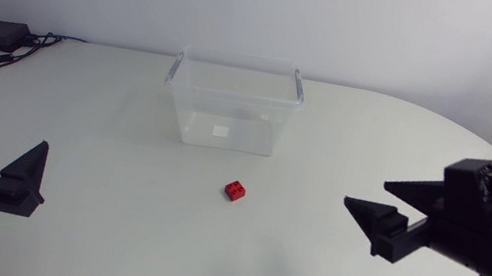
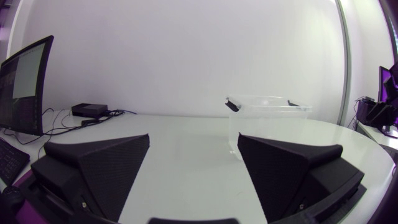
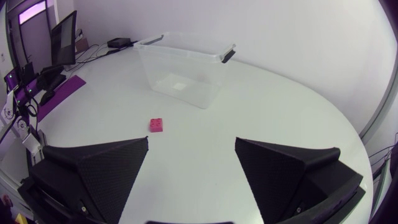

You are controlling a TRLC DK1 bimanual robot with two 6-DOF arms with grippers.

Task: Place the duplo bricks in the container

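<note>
- The red duplo brick (image 1: 236, 190) sits on the white table (image 1: 106, 124) near the frame's centre, just below the clear container (image 1: 231, 105) and apart from it.
- The right gripper (image 1: 366, 194), at mid-right, is spread wide and empty. It points left at the brick and looks the nearer.
- The left gripper (image 1: 20, 141), at lower left, is also wide and empty.
- The brick looks nearly square, with no clear long axis.

No legible text, number or sign on anything, a small pale label (image 1: 220, 130) on the clear container (image 1: 194, 98), its print too small to make out
</note>
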